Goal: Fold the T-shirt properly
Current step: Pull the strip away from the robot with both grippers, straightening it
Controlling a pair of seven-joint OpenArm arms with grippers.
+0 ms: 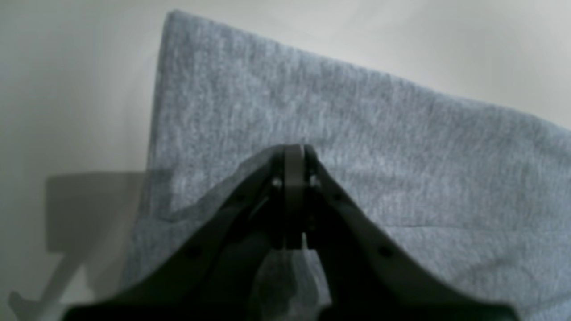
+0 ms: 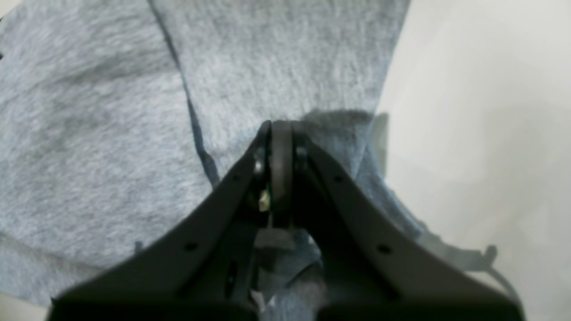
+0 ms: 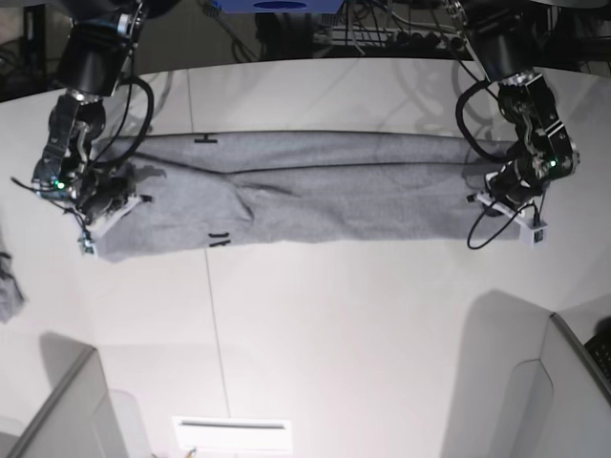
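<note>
The heather-grey cotton T-shirt (image 3: 296,200) lies as a long band. The left gripper (image 1: 294,154) and the right gripper (image 2: 280,129), jaws pressed together, are at its two ends, probably for folding

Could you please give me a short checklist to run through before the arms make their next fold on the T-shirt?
1. Left gripper closed: ok, jaws together in the left wrist view, at one end of the T-shirt.
2. Right gripper closed: ok, jaws together over the other end.
3. Cloth really pinched in each gripper: cannot tell, the fingertips hide the contact.
4. Shirt folded into a long band: ok, it lies stretched across the table between both arms.
5. Band flat: not ok, creases run through its middle and the end near the right gripper is ragged.
6. Small grey cloth clear of the fold: ok, it lies apart at the table edge.
</note>
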